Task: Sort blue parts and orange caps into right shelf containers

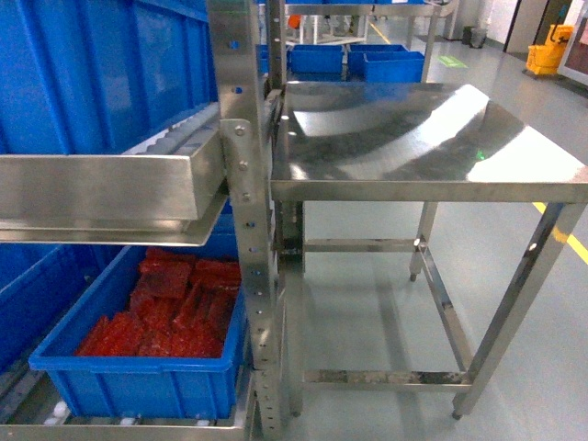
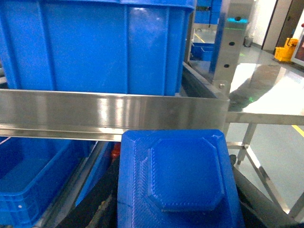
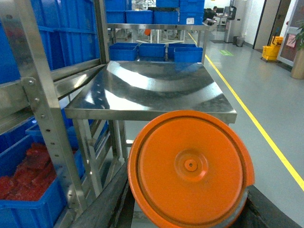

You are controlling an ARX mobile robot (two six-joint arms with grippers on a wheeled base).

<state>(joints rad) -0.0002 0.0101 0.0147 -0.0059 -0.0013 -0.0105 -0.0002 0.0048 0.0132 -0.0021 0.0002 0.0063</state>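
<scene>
Nearest your left wrist camera, a blue part [image 2: 183, 183] fills the lower frame: a flat square slab with a raised eight-sided face. It sits where the left jaws would close, and dark gripper shapes show at its lower edges, so it appears held, though you cannot see the fingers themselves. Just past it runs a steel shelf rail [image 2: 114, 114], and above that the ribbed wall of a big blue bin [image 2: 95, 45].

Nearest your right wrist camera, an orange cap [image 3: 190, 168] faces the lens as a round disc with a small centre nub. It too sits at the right jaws and looks gripped; the fingers are hidden behind it. Beyond it stands a bare steel table [image 3: 152, 92], and farther off more blue bins [image 3: 187, 52] sit on another rack.

Neither gripper shows in the head view.

The likely risks: the part is in front of the rail, so moving the left arm straight forward could knock it loose. Each piece blocks the lower middle of its own camera's view, so you may misjudge which bin lies beneath.

To the left of the right jaws, low on the rack, a blue bin [image 1: 138, 372] holds a heap of flat red pieces [image 1: 170, 308]. Those are neither parts nor caps. You cannot see inside the upper bin.
</scene>
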